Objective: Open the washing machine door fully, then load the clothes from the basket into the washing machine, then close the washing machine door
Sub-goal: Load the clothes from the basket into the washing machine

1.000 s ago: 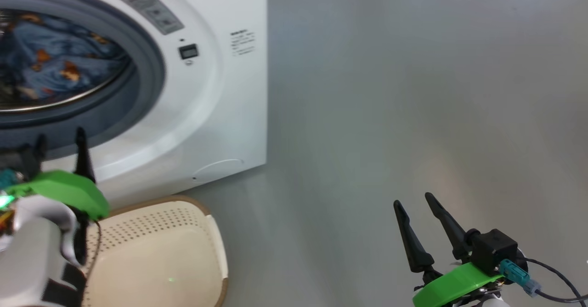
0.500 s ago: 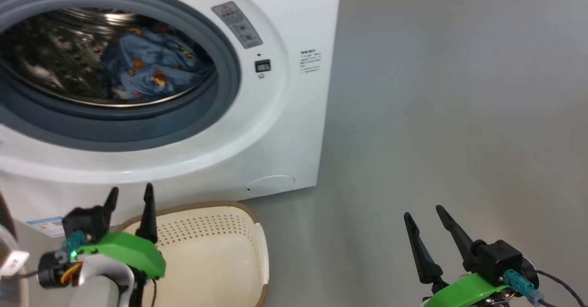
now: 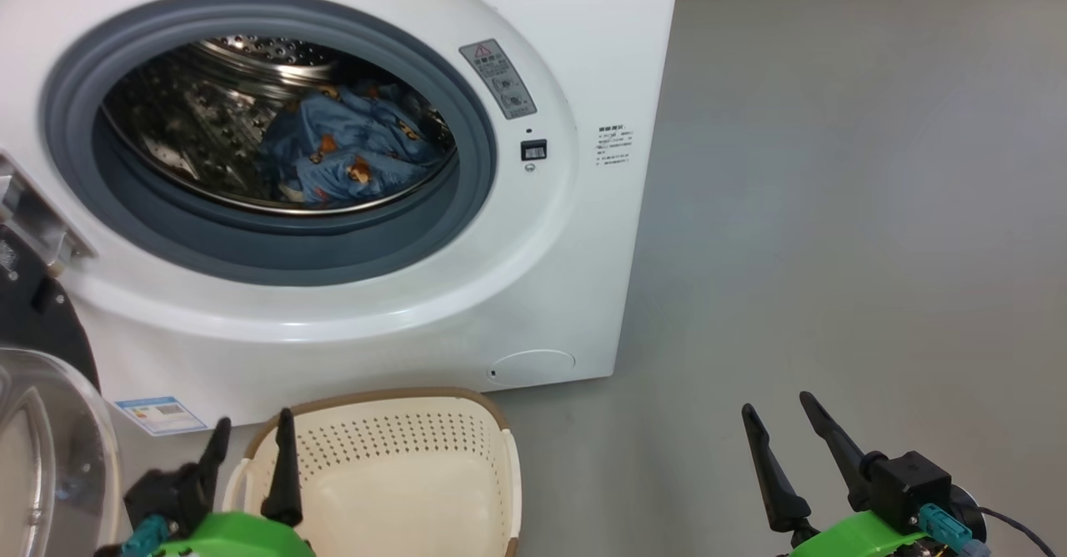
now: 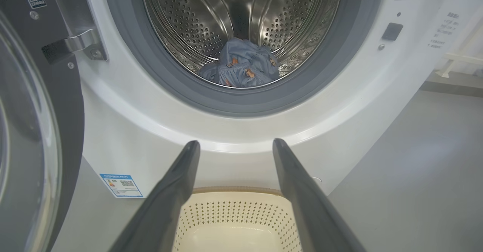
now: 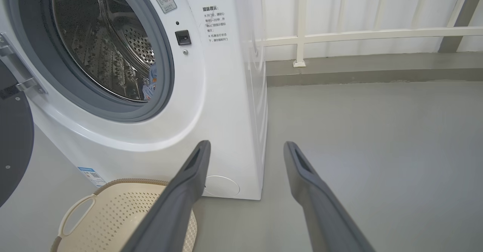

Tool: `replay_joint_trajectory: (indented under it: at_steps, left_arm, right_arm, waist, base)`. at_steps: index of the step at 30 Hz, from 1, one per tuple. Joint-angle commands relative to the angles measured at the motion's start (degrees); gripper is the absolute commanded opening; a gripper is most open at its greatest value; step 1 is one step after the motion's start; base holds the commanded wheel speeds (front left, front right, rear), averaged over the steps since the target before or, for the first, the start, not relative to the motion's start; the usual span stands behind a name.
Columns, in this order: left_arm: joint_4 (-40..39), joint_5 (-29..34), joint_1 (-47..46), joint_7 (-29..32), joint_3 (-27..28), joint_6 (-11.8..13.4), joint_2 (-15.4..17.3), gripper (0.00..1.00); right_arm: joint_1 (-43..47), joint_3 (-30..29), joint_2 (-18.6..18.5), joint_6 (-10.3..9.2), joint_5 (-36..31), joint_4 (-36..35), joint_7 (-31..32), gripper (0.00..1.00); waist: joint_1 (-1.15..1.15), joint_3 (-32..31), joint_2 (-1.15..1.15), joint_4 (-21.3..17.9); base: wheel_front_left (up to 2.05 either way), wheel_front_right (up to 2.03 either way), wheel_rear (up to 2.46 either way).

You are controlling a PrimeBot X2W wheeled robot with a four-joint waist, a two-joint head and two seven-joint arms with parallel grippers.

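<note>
washing machine (image 3: 533,290): a big white front-loader standing on a grey floor (image 3: 834,248), its round mouth uncovered and ringed by a grey-blue gasket (image 3: 275,248).
washing machine door (image 3: 37,323): swung wide open on the left of the head view. Its dark face and clear glass bowl show at the lower left edge, carried on a metal hinge (image 4: 77,42).
clothes (image 3: 350,157): light blue fabric with small orange-brown bears, lying in a crumpled heap at the bottom of the steel perforated drum (image 3: 208,123), toward its right side in the head view.
basket (image 3: 375,396): cream-white, perforated, with a brown rim. It sits on the floor just in front of the machine, below the mouth, and its smooth bottom is in plain sight.
left gripper (image 3: 254,419): fingers spread apart and holding nothing. It hovers over the near left part of the basket, fingers pointing toward the machine's front.
right gripper (image 3: 777,403): jaws wide as well, nothing between them. It hangs over bare floor, well to the right of the basket, touching nothing.
blue label sticker (image 3: 161,413): low on the machine's front, between the door and the basket in the head view.
service flap (image 3: 531,367): round, at the lower right corner of the front, just beyond the basket's far right corner.
railing (image 5: 358,35): white, running along the wall behind the machine in the right wrist view.
</note>
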Motion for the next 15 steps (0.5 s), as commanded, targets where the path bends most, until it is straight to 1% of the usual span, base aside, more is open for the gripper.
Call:
replay_joint_trajectory:
  at_steps: [1,8,15]
  left_arm:
    - [-1.98,0.2,-0.11,-0.37,2.11,0.27,0.65,1.0]
    - [-7.84,0.19,6.2,-0.37,4.89,0.83,-0.26,1.0]
    - [-10.83,0.8,9.76,-0.37,7.6,0.42,-0.79,1.0]
  right_arm:
    - [-0.36,1.53,-0.36,0.35,-0.86,-1.14,-0.28,1.0]
    - [0.05,2.0,-0.36,0.35,-0.87,-0.8,-0.28,1.0]
    - [0.57,1.66,-0.36,0.35,-0.84,-0.99,-0.28,1.0]
  waist:
    - [0.0,-0.73,0.0,0.6]
    - [0.0,-2.27,0.0,0.42]
    - [0.0,-2.9,0.0,-0.37]
  base:
    - [0.0,0.0,0.0]
    - [0.0,0.0,0.0]
    - [0.0,0.0,0.0]
